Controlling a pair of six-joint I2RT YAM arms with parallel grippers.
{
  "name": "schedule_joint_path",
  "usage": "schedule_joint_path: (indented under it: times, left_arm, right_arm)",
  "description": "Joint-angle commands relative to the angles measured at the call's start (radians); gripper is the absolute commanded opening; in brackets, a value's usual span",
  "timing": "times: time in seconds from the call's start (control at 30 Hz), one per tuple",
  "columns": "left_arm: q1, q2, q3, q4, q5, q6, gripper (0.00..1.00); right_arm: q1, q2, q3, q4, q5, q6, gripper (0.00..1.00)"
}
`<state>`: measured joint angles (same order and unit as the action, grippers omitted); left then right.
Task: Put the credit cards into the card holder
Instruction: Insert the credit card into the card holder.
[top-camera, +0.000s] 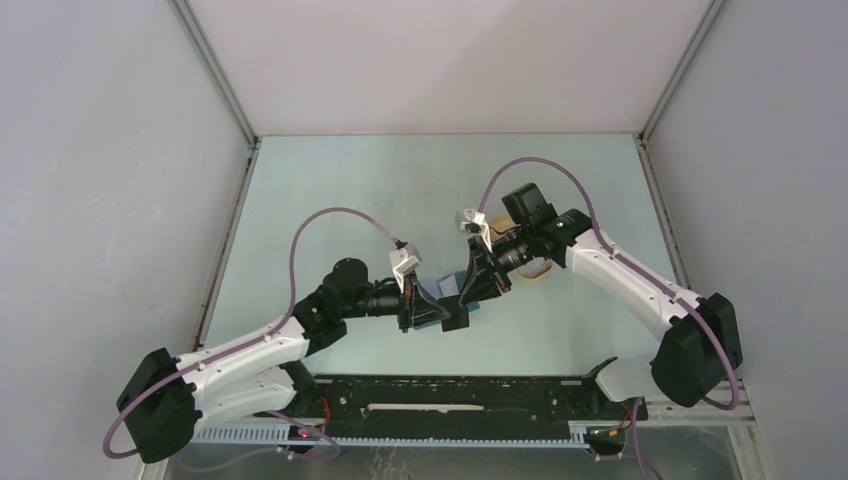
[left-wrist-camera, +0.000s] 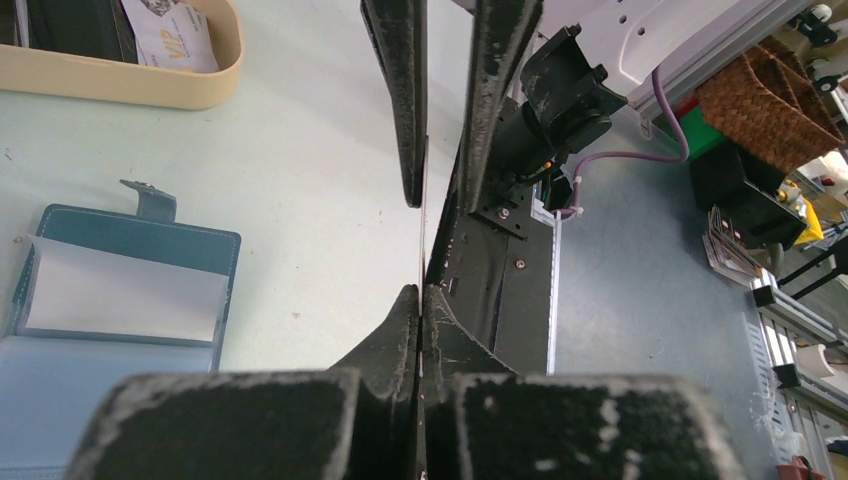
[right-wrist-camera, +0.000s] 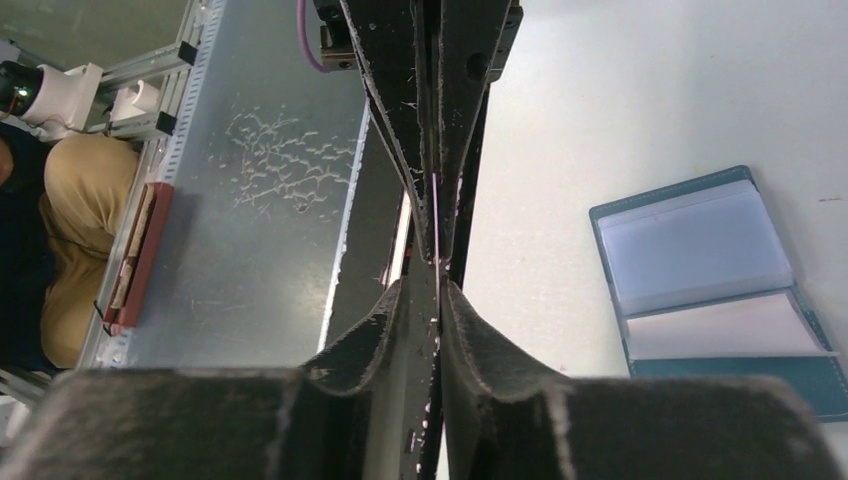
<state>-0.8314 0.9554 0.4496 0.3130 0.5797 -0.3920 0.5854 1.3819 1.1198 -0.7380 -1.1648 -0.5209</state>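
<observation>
L gripper (left-wrist-camera: 420, 296) is clamped on a card (left-wrist-camera: 423, 250). The card shows edge-on as a thin line, but from above its face shows plain and dark. R gripper (right-wrist-camera: 428, 288) meets it tip to tip. R's fingers sit either side of the same card but look a little apart, so this reads as a hand-over w/ L doing the holding.

Wallet (right-wrist-camera: 705, 275) lies open & flat on the table (left-wrist-camera: 320, 150), approx. mid-table, just on the far side of where the tips meet, btw the two arms. Neither arm is clearly nearer. A pale card (left-wrist-camera: 125, 295) sits in one pocket. Tray (left-wrist-camera: 205, 85) w/ spare cards (left-wrist-camera: 170, 35) is further right & far, by the R arm.

Key relation: the card is held roughly flat, and the wallet pockets lie flat below it. Next move prob. needs the card kept roughly flat, w/ its leading edge lined up to a pocket mouth. Risk: the thin card slips or twists if the grip changes hands badly.
</observation>
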Motion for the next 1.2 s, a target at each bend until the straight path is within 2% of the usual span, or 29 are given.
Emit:
schedule_joint_path:
  times: [0.0,0.07,0.1,0.2,0.4,0.5,0.53,0.67,0.8,0.97,1.17]
  left_arm:
    - [0.004,-0.016,0.027,0.051,-0.011,-0.001,0.0]
    - [0.003,-0.015,0.025,0.056,-0.017,-0.002,0.0]
    - [0.003,-0.016,0.024,0.058,-0.021,-0.002,0.0]
    - [0.008,-0.029,0.014,0.052,-0.07,-0.011,0.06]
    - [0.027,-0.157,-0.102,0.06,-0.248,-0.075,0.46]
    - [0.033,-0.231,-0.191,0.084,-0.307,-0.142,0.59]
    - [0.033,-0.248,-0.218,0.104,-0.317,-0.172,0.6]
    - [0.032,-0.248,-0.328,0.246,-0.376,-0.337,0.58]
    - [0.032,-0.163,-0.4,0.405,-0.465,-0.489,0.48]
    - [0.032,-0.012,-0.355,0.458,-0.494,-0.514,0.32]
    - [0.033,0.188,-0.272,0.459,-0.514,-0.528,0.18]
  right_arm:
    - [0.013,0.005,0.049,-0.013,-0.005,-0.026,0.2]
    - [0.014,0.004,0.052,-0.017,-0.012,-0.028,0.04]
    - [0.017,0.003,0.053,-0.02,-0.015,-0.029,0.0]
    - [0.015,0.0,0.054,-0.025,-0.018,-0.036,0.0]
    - [-0.02,0.003,0.046,0.027,0.028,0.056,0.0]
    - [-0.034,-0.005,-0.001,0.156,0.075,0.173,0.0]
    - [-0.036,-0.007,-0.019,0.203,0.102,0.223,0.0]
    - [-0.037,-0.001,-0.089,0.389,0.23,0.447,0.0]
    - [-0.029,0.032,-0.12,0.478,0.36,0.631,0.0]
    - [-0.014,0.108,-0.127,0.522,0.472,0.724,0.0]
    - [-0.015,0.166,-0.109,0.53,0.568,0.768,0.0]
